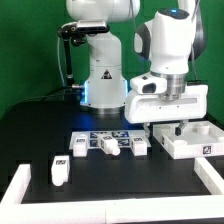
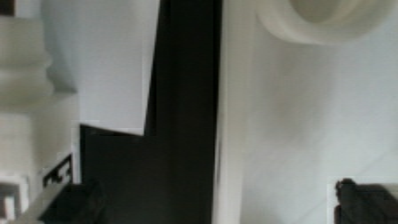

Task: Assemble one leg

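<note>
The white tabletop [image 1: 186,140] lies on the black table at the exterior view's right. My gripper [image 1: 171,117] hangs low right over its near-left part. In the wrist view the tabletop [image 2: 302,120] fills the right part of the space between my fingers, with a round screw hole [image 2: 338,20] at one corner. The gripper [image 2: 217,200] is open, its dark fingertips [image 2: 370,200] wide apart, one over the panel and the other over the bare table. Three white legs [image 1: 107,146] lie side by side at mid-table. A rounded white part [image 2: 18,80] shows at the wrist view's edge.
Another white part [image 1: 58,172] stands toward the exterior view's left. The marker board [image 1: 98,133] lies behind the legs. A white frame rim [image 1: 20,185] borders the table. The robot base [image 1: 103,85] stands at the back.
</note>
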Available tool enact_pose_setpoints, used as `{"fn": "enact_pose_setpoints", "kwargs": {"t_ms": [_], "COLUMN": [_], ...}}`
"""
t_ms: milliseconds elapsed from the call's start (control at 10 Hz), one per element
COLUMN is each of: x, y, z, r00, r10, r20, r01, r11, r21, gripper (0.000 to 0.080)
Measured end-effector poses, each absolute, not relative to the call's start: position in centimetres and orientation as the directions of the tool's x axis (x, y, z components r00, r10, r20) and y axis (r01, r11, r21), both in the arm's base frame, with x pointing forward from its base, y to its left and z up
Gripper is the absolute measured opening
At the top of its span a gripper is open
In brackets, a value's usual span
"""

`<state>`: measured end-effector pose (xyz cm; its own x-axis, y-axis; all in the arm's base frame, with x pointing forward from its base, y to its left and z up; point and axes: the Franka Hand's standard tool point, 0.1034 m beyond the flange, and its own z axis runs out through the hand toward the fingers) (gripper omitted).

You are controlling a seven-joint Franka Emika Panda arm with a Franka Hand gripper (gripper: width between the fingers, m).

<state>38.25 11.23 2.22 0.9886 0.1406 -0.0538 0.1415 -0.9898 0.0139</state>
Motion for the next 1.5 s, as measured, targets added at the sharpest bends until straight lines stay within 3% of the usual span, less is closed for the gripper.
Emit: {"fn": "enact_pose_setpoints", "kwargs": {"t_ms": [300, 500, 600, 800, 900, 1100, 1400, 1500], "x": [37.7, 37.7, 37.7, 37.7, 37.7, 38.3, 40.3, 40.0], "y": [11.9, 11.9, 11.9, 11.9, 11.8, 9.8, 6.9, 5.9], "z": [1.2, 1.2, 1.2, 1.2, 1.4, 3.3, 9.0, 9.9], "r00": [0.987, 0.987, 0.987, 0.987, 0.987, 0.990, 0.994, 0.994], "r10": [0.146, 0.146, 0.146, 0.145, 0.145, 0.134, 0.107, 0.105], "r20": [-0.069, -0.069, -0.069, -0.069, -0.067, -0.049, 0.026, 0.020], "r01": [0.147, 0.147, 0.147, 0.147, 0.147, 0.135, 0.108, 0.105], "r11": [-0.989, -0.989, -0.989, -0.989, -0.989, -0.991, -0.994, -0.994], "r21": [0.021, 0.021, 0.021, 0.021, 0.020, 0.011, -0.028, -0.034], "gripper": [0.0649, 0.0397, 0.0397, 0.0089, 0.0089, 0.0055, 0.0055, 0.0055]}}
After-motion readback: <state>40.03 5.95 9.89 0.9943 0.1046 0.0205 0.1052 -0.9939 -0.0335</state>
